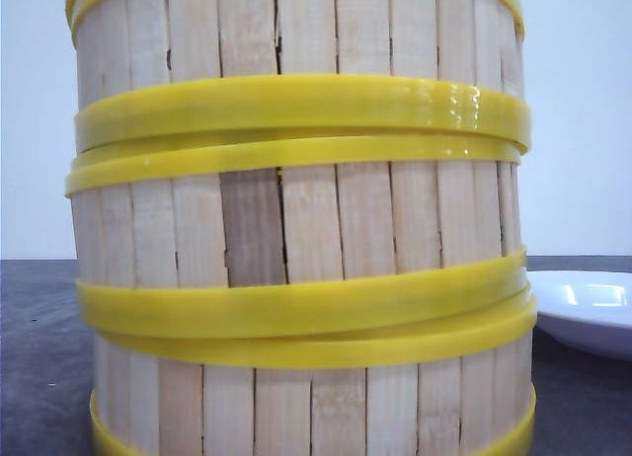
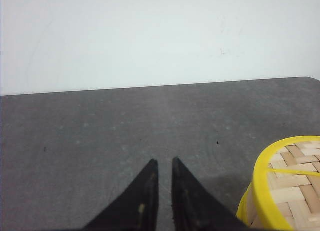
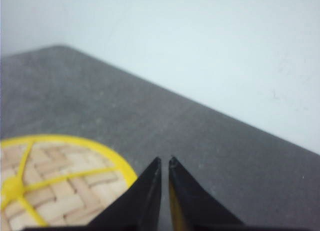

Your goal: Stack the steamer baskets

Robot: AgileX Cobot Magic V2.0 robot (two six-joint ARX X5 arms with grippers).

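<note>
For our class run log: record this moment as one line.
steamer baskets: stacked | woven lid: on top | left gripper: shut, empty | right gripper: shut, empty | white plate: beside stack

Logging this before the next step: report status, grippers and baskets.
Left gripper shut, empty, over bare table. Right gripper shut, empty. Baskets stacked three high, woven lid on top. Plate beside stack, nothing in the way.
</note>
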